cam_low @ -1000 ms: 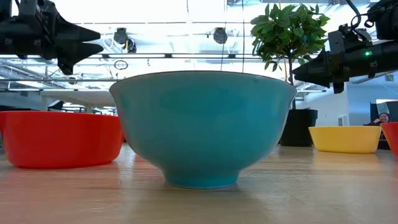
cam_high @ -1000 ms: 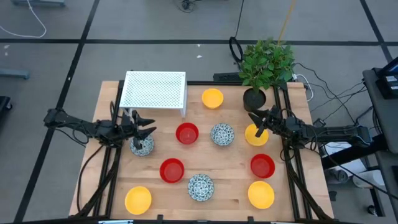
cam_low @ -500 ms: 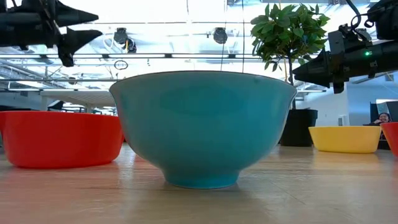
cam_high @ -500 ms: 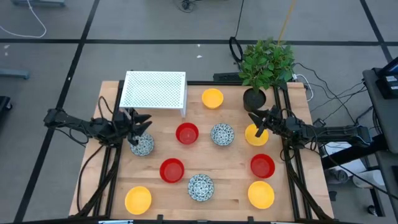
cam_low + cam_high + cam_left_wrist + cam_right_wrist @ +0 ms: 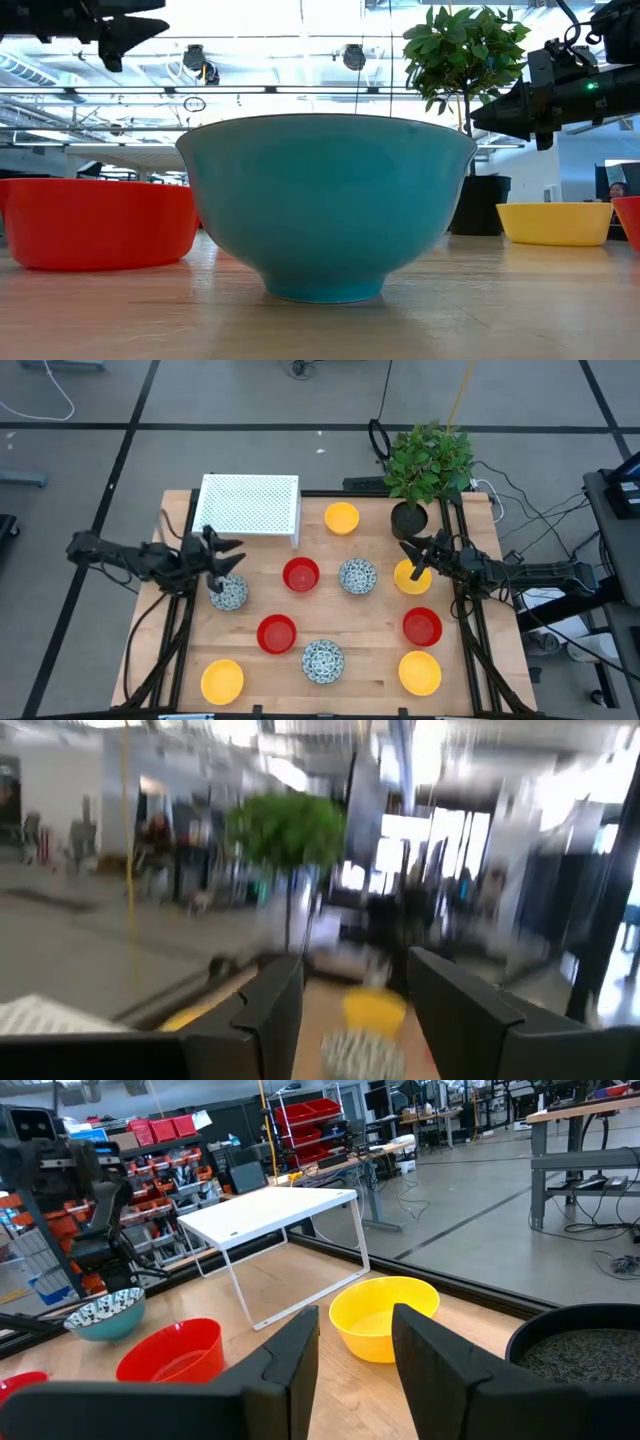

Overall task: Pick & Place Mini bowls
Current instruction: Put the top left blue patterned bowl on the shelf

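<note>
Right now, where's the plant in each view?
High: plant at the table's back right corner.
Low: plant right of centre, behind the teal bowl.
Left wrist: blurred green plant, upper middle.
Right wrist: only its black pot, at the right edge.
Landmark: the white rack, across the table's back from the plant, also shows in the right wrist view.

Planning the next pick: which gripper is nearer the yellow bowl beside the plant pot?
Right. The right gripper hangs right over the yellow bowl by the plant pot; the left gripper is across the table, above a speckled bowl.
</note>
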You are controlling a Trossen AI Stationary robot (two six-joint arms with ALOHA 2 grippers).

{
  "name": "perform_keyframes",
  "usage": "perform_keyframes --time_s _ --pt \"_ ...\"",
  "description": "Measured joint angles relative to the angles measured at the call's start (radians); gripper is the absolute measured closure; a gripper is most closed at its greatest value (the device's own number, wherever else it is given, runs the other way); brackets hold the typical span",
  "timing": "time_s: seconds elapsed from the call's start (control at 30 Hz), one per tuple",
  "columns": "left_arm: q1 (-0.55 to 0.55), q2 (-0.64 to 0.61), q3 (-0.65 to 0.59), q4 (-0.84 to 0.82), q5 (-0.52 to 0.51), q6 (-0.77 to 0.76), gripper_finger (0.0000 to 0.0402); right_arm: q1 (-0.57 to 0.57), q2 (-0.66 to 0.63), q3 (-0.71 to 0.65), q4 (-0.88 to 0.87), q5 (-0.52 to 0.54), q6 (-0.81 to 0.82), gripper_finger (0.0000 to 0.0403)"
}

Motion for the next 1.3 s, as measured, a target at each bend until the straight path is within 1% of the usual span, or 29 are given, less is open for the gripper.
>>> perform_keyframes --time_s 0.13,0.2,0.27,0.33,0.4,0.53,0.67,0.73,0.87,1.07,1.13,1.23,1.3 --pt "0.000 0.109 0.125 -0.242 0.003 -0.104 0.0215 0.000 0.000 0.000 0.000 0.000 0.000 0.0287" --pt "0.000 0.167 0.177 -0.344 0.030 -0.203 0.0215 0.000 0.000 0.000 0.000 0.000 0.000 0.0287" --pt "0.000 0.224 0.221 -0.403 0.077 -0.330 0.0215 0.000 0.000 0.000 0.000 0.000 0.000 0.0287" --pt "0.000 0.280 0.254 -0.429 0.138 -0.466 0.0215 0.000 0.000 0.000 0.000 0.000 0.000 0.0287" --pt "0.000 0.339 0.280 -0.438 0.201 -0.563 0.0215 0.000 0.000 0.000 0.000 0.000 0.000 0.0287" --pt "0.000 0.464 0.300 -0.449 0.292 -0.685 0.0215 0.000 0.000 0.000 0.000 0.000 0.000 0.0287" --pt "0.000 0.593 0.307 -0.459 0.388 -0.860 0.0215 0.000 0.000 0.000 0.000 0.000 0.000 0.0287" --pt "0.000 0.649 0.317 -0.486 0.420 -0.923 0.0215 0.000 0.000 0.000 0.000 0.000 0.000 0.0287" --pt "0.000 0.752 0.384 -0.649 0.419 -1.046 0.0215 0.000 0.000 0.000 0.000 0.000 0.000 0.0287" --pt "0.000 0.886 0.544 -1.022 0.417 -1.195 0.0215 0.000 0.000 0.000 0.000 0.000 0.000 0.0287" --pt "0.000 0.917 0.588 -1.132 0.398 -1.243 0.0216 0.000 0.000 0.000 0.000 0.000 0.000 0.0287" --pt "0.000 0.946 0.620 -1.232 0.376 -1.312 0.0216 0.000 0.000 0.000 -0.001 0.000 0.000 0.0287" --pt "0.000 0.962 0.615 -1.242 0.375 -1.347 0.0216 0.000 0.000 0.000 0.000 0.000 0.000 0.0287"
